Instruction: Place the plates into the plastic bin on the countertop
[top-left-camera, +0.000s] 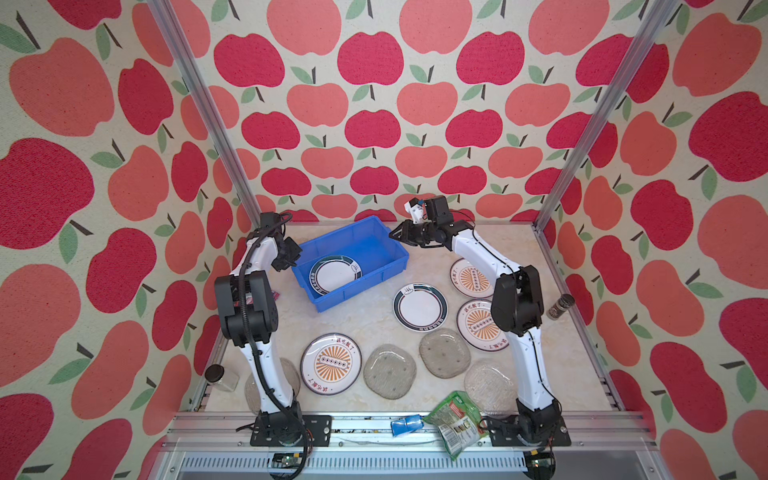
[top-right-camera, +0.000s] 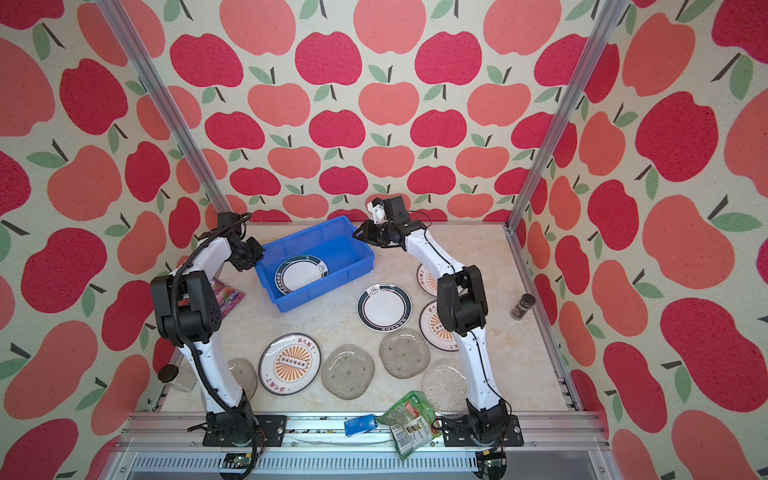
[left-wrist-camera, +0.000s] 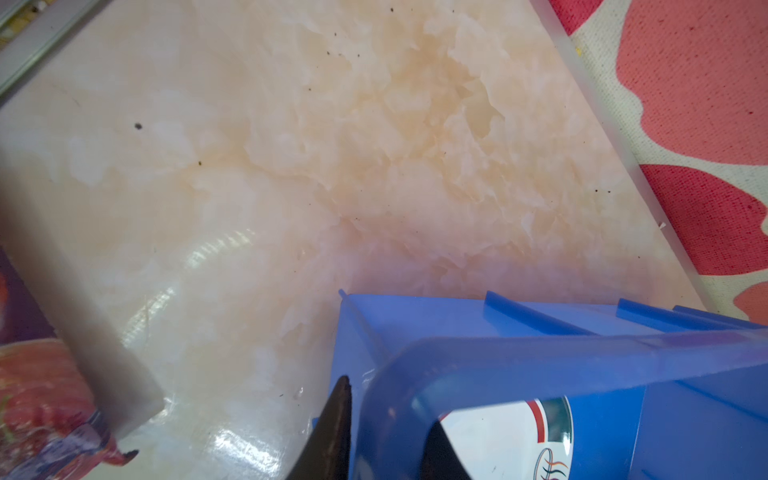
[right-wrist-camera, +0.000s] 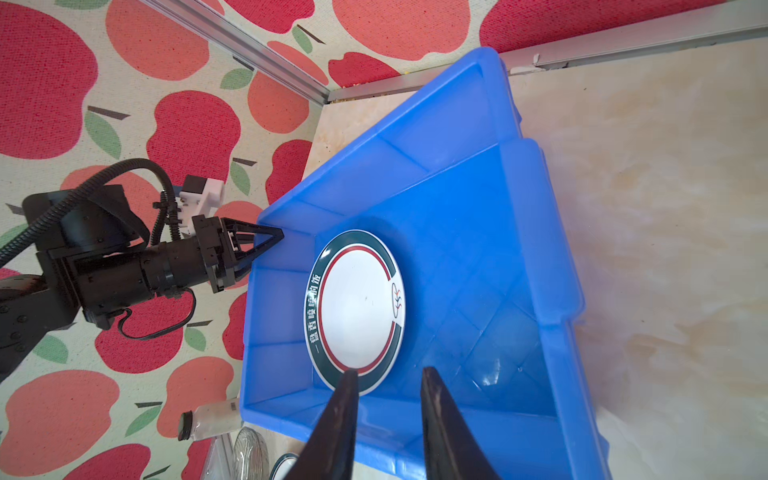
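Barely begun: one plate binned, eight outside

Only one of the nine plates is in the plastic bin (top-left-camera: 374, 245). It is a dark-rimmed plate (top-left-camera: 336, 272) lying flat on the bin's floor, toward the end nearer the robot. The others sit on the tabletop (top-left-camera: 365, 328), to the right of the bin or on the robot's side of it. Nearest the bin is a second dark-rimmed plate (top-left-camera: 419, 306). Three sunburst plates (top-left-camera: 471, 277) (top-left-camera: 478, 324) (top-left-camera: 331, 363) and four glass plates (top-left-camera: 390, 371) (top-left-camera: 444, 353) (top-left-camera: 488, 384) (top-right-camera: 245, 374) lie around and beyond it. By my count eight remain to move, so the job is near its start.

The left gripper (top-left-camera: 291, 259) is at the bin's left rim. Its jaws are narrow with one finger on each side of the lip, seemingly pinching it. The right gripper (right-wrist-camera: 390, 372) hovers at the bin's far right corner, jaws a little apart and empty.

Only the top views show all the plates outside the bin, though one of the glass plates is half hidden behind the left arm (top-left-camera: 266, 365) in both. The left wrist view shows the lip between the fingers, which the top views cannot resolve. The right wrist view looks into the bin and shows that the plate there lies alone, with bare floor beside it.
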